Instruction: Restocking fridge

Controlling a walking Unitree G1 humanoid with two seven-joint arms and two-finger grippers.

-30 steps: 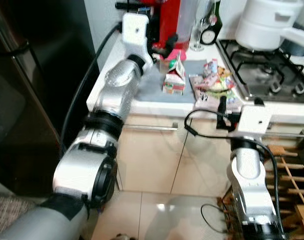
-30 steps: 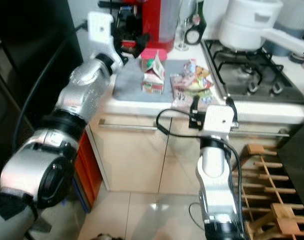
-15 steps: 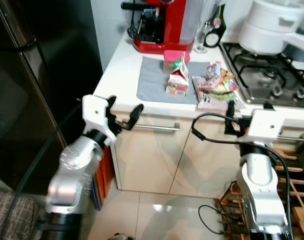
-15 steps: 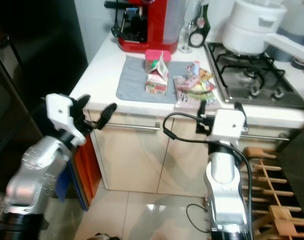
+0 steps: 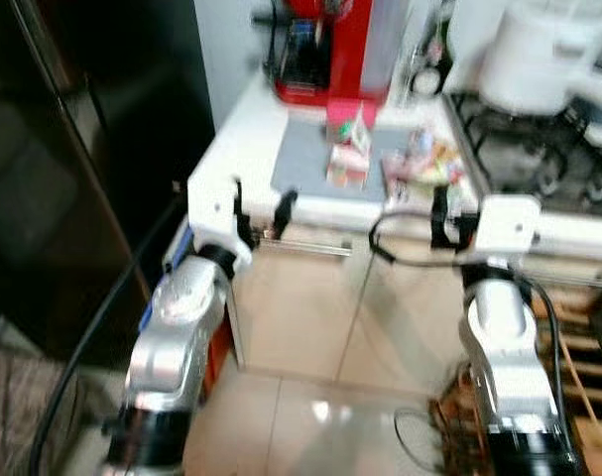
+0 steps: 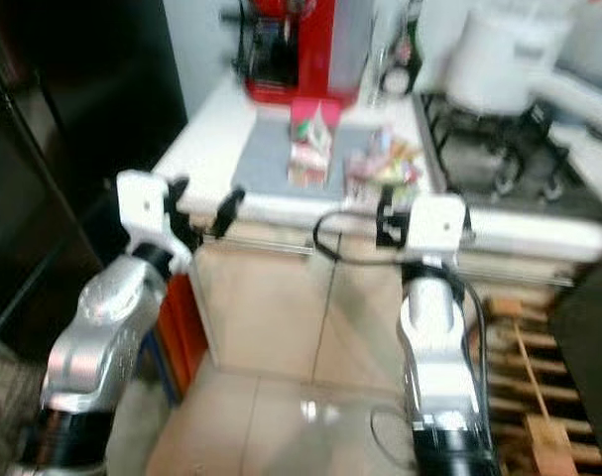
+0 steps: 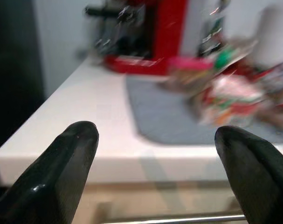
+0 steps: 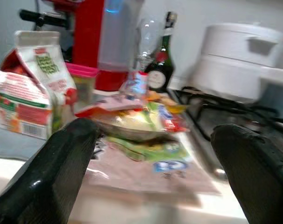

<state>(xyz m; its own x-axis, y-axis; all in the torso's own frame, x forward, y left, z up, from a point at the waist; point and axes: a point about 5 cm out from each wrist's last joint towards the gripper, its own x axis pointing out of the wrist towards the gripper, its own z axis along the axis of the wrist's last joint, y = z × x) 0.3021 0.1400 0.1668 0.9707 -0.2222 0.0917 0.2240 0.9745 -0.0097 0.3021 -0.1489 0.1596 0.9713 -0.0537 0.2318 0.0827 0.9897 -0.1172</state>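
We judge restocking barely begun: our left gripper [image 5: 259, 210] and right gripper [image 6: 418, 218], both spread and empty, hover below the upper-centre red-and-white gable-top carton [image 5: 348, 162], untouched on the white counter [image 5: 243, 139].

A home kitchen. A white counter [image 5: 243, 129] on pale cabinets carries a red coffee machine [image 5: 325, 50], a carton [image 8: 31, 86], snack packets [image 8: 141, 123], a wine glass and a bottle [image 8: 159, 56] on and around a grey mat [image 7: 169, 116]. Beside it a gas hob [image 6: 499, 149] holds a white pot [image 8: 244, 60], a tall dark fridge [image 5: 72, 169] stands at the counter's end, and the floor is tiled.
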